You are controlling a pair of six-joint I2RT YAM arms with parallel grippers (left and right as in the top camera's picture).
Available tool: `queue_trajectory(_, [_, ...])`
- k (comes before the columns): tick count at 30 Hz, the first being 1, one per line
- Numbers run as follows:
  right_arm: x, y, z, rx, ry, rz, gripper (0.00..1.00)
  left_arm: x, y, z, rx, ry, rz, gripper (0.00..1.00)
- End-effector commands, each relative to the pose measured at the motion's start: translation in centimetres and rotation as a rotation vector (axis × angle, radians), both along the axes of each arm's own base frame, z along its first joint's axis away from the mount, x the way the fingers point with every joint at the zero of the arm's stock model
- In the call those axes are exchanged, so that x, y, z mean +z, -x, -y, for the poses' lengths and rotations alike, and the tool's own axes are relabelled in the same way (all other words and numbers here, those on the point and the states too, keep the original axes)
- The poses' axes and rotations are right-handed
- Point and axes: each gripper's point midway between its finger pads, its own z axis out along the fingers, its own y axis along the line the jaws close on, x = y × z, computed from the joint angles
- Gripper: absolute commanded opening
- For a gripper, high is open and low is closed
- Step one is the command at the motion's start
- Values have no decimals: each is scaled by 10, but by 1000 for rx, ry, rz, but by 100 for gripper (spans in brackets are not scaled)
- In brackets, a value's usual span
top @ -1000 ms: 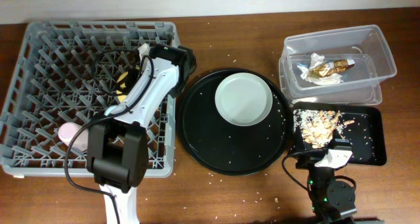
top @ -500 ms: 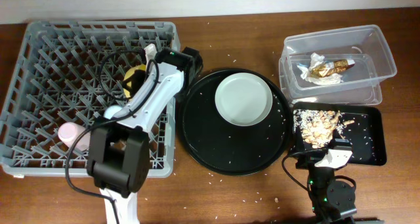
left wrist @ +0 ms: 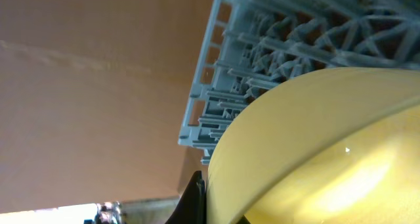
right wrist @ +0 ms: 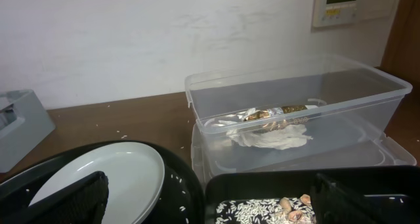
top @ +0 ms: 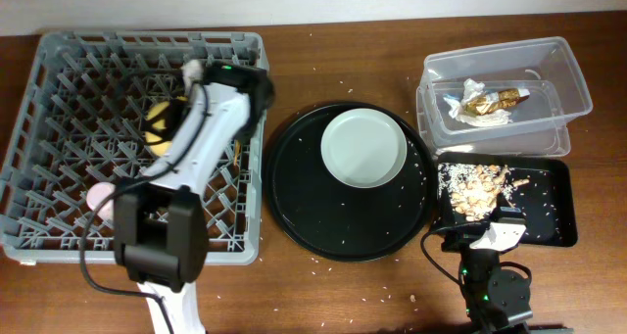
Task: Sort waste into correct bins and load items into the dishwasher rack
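1. Over the rack (top: 59,128), the left gripper (top: 176,109) is clenched on the yellow bowl (top: 155,123). The dark jaws show from above, beside the white arm. The wrist view shows only a dark sliver of one finger (left wrist: 195,199) pressed at the bowl's rim.
2. Close against that finger, the bowl (left wrist: 315,152) fills the lower right of the wrist view and is cut off at the right and bottom edges. It is smooth and glossy, with a bright spot on its inner curve. It sits tilted on edge over the grey pegs (left wrist: 295,33). Whether it touches them cannot be told.
3. Well back from the left fingers, near the arm's base, a pink cup (top: 101,195) lies in the rack, half hidden by the arm.
4. At the table's near edge, the right gripper (right wrist: 218,198) is spread wide and holds nothing. Only the dark fingertips (right wrist: 72,198) show, at the bottom corners of its wrist view.
5. Between the right fingers lies the flat black tray (right wrist: 262,184) with beige scraps (top: 475,187) and rice. The frame's bottom edge cuts it off.
6. Just beyond the tray stands the clear tub (right wrist: 367,102). It holds gold-brown wrappers (right wrist: 275,115) on crumpled paper (right wrist: 269,137).
7. Ahead of the finger nearer the rack, the pale plate (right wrist: 111,171) rests on the round tray (top: 294,207). That finger partly blocks it.
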Motion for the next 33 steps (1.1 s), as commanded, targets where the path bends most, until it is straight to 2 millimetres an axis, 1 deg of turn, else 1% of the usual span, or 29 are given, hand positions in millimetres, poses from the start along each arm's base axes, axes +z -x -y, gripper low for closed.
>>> queue_trajectory(1, [-3, 0, 1, -3, 1, -3, 99, -6, 6, -29, 79, 9, 53, 0])
queue_trajectory(3, [-3, 0, 1, -3, 1, -3, 98, -8, 6, -37, 101, 15, 64, 0])
queue_trajectory(4, [-3, 0, 1, -3, 1, -3, 98, -12, 6, -37, 113, 40, 77, 0])
queue_trajectory(7, [-3, 0, 1, -3, 1, -3, 99, -36, 7, -27, 146, 170, 76, 0])
queue_trajectory(9, [-3, 0, 1, -3, 1, -3, 99, -49, 9, -21, 153, 216, 67, 0])
queue_trajectory(11, [-3, 0, 1, -3, 1, -3, 98, -54, 11, -16, 148, 227, 51, 0])
queue_trajectory(14, [-3, 0, 1, -3, 1, -3, 98, -54, 7, -6, 117, 226, 62, 1])
queue_trajectory(15, [-3, 0, 1, -3, 1, -3, 98, -53, 5, -6, 110, 217, 72, 4])
queue_trajectory(17, [-3, 0, 1, -3, 1, -3, 98, -48, 0, -8, 104, 202, 107, 5])
queue_trajectory(20, [-3, 0, 1, -3, 1, -3, 99, -46, -16, -4, 57, 214, 118, 4])
queue_trajectory(23, [-3, 0, 1, -3, 1, -3, 98, -46, -43, 7, -70, 210, 74, 4])
queue_trajectory(25, [-3, 0, 1, -3, 1, -3, 98, -44, -53, 7, -97, 210, 85, 4])
queue_trajectory(27, [-3, 0, 1, -3, 1, -3, 98, -42, -57, 2, -99, 200, 96, 1])
queue_trajectory(30, [-3, 0, 1, -3, 1, -3, 98, -45, -59, -4, -85, 188, 98, 0])
queue_trajectory(31, [-3, 0, 1, -3, 1, -3, 98, -43, -59, -12, -69, 137, 93, 0])
queue_trajectory(33, [-3, 0, 1, -3, 1, -3, 98, -33, -57, -26, -46, 43, 94, 0])
